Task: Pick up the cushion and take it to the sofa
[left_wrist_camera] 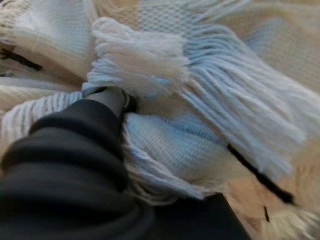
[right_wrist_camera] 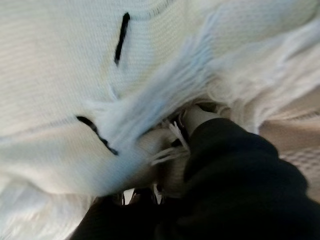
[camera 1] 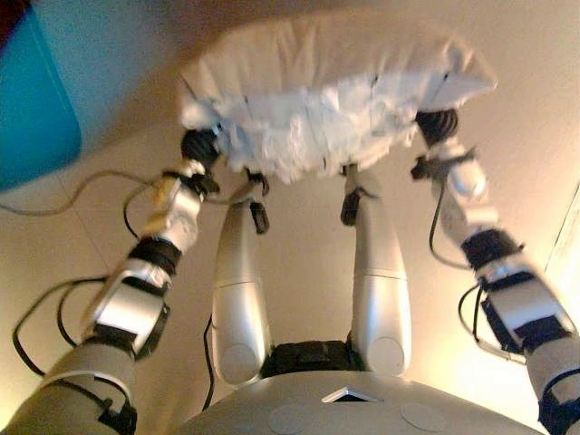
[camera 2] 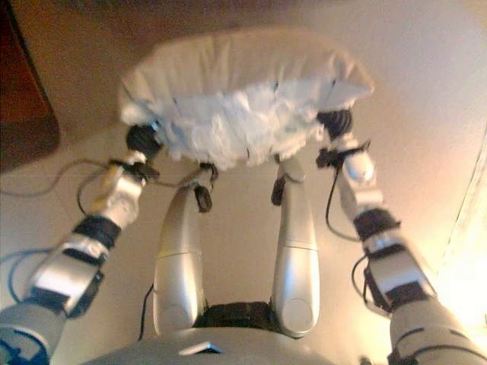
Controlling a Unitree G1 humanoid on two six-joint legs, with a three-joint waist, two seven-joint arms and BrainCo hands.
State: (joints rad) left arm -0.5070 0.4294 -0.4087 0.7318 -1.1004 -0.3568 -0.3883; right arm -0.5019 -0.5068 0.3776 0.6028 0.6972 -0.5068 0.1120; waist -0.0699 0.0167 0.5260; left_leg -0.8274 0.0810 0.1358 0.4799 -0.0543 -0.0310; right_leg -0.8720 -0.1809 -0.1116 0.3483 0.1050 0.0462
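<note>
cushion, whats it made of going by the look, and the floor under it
The cushion looks like woven or knitted fabric, cream with pale blue patches, matt and soft: the weave shows close up, and yarn fringes hang from its face, with short dark stitches. The fibre cannot be told. The floor seems smooth, hard and beige with faint joint lines, possibly tile or vinyl.

The left arm [camera 1: 136,299] and right arm [camera 1: 517,299] are silver-grey rounded shells broken by black bands at the joints, with thin black cables [camera 1: 36,317] looping beside the forearms. The left robot hand [camera 1: 199,145] and right robot hand [camera 1: 438,125] each show a dark ribbed cover at the wrist. 2 smooth silver legs [camera 1: 240,290] carry small black clips, and the grey torso [camera 1: 299,408] bears round discs and 1 diamond-shaped mark
</note>
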